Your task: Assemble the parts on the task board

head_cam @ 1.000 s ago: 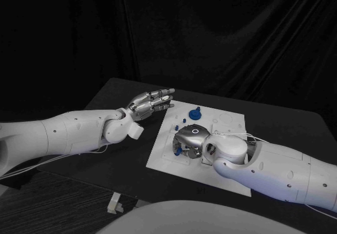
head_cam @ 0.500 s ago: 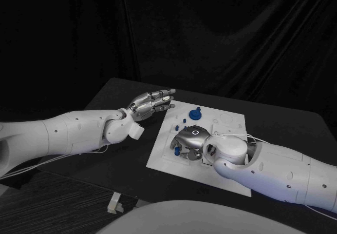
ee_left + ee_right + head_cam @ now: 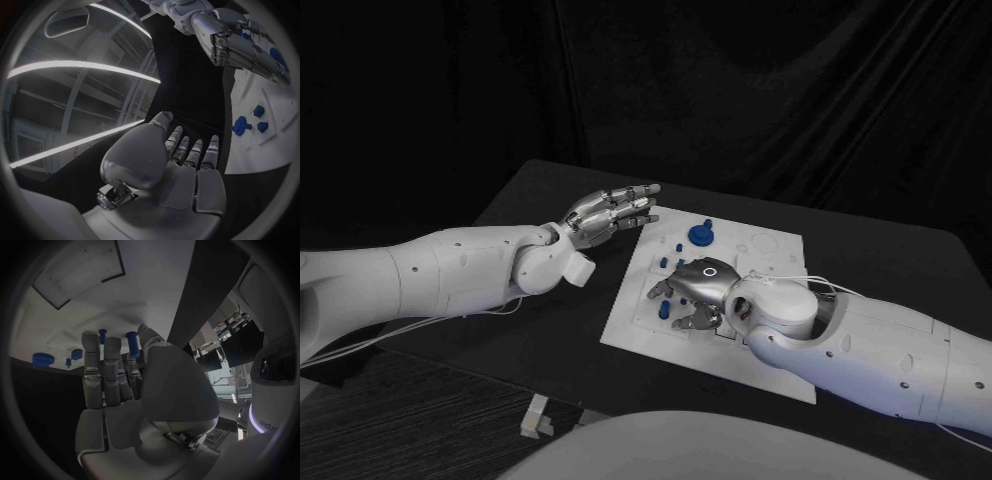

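Black table (image 3: 531, 190): right hand (image 3: 692, 292) hides task board (image 3: 769, 250) middle.

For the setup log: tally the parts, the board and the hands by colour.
Blue parts: 5, counted in the right wrist view
White task board: 1
Silver hands, left hand and right hand: 2
Total: 8

White arms (image 3: 444, 270) with thin cables, silver jointed hands (image 3: 607, 213).
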Controlling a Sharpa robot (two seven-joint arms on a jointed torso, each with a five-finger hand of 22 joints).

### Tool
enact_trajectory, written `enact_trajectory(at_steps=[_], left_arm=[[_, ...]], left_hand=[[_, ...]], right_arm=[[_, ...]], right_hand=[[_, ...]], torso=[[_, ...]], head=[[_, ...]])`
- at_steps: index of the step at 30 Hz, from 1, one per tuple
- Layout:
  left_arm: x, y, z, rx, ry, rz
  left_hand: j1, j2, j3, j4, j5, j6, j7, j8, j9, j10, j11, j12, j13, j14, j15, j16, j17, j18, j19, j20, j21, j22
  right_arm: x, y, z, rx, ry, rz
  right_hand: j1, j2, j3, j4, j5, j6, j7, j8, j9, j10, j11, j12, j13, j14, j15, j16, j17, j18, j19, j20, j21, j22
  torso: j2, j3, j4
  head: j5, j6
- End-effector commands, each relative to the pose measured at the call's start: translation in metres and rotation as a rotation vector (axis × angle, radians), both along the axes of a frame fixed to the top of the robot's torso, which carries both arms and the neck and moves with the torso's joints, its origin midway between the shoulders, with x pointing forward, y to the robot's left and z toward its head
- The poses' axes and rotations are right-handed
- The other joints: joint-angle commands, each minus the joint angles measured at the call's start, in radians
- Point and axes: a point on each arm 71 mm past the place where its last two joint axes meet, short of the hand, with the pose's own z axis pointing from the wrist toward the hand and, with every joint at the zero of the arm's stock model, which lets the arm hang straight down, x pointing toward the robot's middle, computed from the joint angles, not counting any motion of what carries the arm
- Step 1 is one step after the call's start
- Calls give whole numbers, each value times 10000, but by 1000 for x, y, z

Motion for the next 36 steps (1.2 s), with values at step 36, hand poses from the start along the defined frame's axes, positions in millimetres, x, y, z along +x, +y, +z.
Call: enact_trajectory(at_steps=[36], left_arm=[[-2, 1, 2, -276, -225, 25]], left_hand=[[-350, -10, 846, -7, 270, 174, -85, 91, 17, 102, 124, 390, 95, 290, 217, 558, 230, -482, 227, -18, 144, -50]], right_arm=[[47, -205, 74, -1547, 2650, -6932]], right_hand=[[-6553, 1683, -1391, 671, -89, 5653, 355, 2142, 1524, 7742, -1681, 13393, 14426, 3429, -1193, 5760, 9620, -546, 2616, -1059, 6930, 1978]], torso=[[-16, -17, -28]], head=[[-383, 1]])
